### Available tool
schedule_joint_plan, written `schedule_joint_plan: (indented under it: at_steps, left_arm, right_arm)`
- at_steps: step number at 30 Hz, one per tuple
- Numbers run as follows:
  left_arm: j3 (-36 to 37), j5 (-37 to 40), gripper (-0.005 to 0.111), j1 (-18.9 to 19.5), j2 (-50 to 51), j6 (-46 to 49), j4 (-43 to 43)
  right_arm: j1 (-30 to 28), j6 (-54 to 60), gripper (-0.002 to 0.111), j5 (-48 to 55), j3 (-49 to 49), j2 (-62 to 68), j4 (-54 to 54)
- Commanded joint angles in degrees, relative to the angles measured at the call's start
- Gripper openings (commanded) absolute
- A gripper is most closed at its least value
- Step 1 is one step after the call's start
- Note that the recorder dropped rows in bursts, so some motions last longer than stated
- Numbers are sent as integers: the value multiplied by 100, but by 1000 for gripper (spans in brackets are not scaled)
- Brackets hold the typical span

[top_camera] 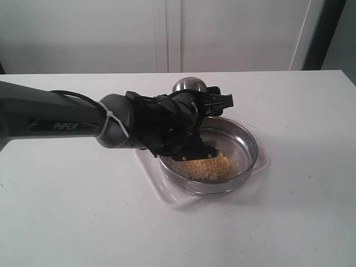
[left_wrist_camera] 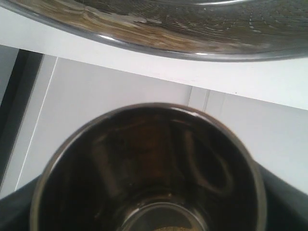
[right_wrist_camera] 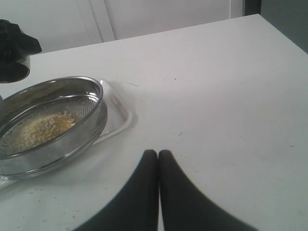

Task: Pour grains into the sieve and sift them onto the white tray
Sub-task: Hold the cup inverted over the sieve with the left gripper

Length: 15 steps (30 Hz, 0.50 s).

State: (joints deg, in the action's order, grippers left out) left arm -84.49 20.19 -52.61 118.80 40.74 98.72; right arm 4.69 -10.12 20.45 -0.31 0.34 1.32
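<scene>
- Tipping the steel cup (top_camera: 189, 85) toward the sieve (top_camera: 245, 139), the left jaws stand wide and clamp the cup by its sides, so its content falls inside the rim.
- The grains (top_camera: 203, 166) lie as a yellow heap on the mesh, near the middle of the frame. The cup inside looks almost empty.
- The sieve sits on the white tray (top_camera: 167, 193), which can catch what passes the mesh.
- The right jaws are pressed together and hold nothing, over bare counter (top_camera: 289, 222), well apart from the sieve.
- The tray shows only a narrow margin around the sieve, so I judge that shaking must be small. The counter at lower right is open.
</scene>
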Motion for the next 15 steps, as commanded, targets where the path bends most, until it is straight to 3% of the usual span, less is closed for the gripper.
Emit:
schedule_joint_plan:
  at_steps: [1, 15]
  left_arm:
    - [-23, 22, 0, -14, -45, 1, 123]
    - [-23, -266, 0, -14, -45, 5, 123]
  right_arm:
    - [-11, -13, 0, -80, 31, -34, 19]
    - [-11, -13, 0, -80, 31, -34, 19]
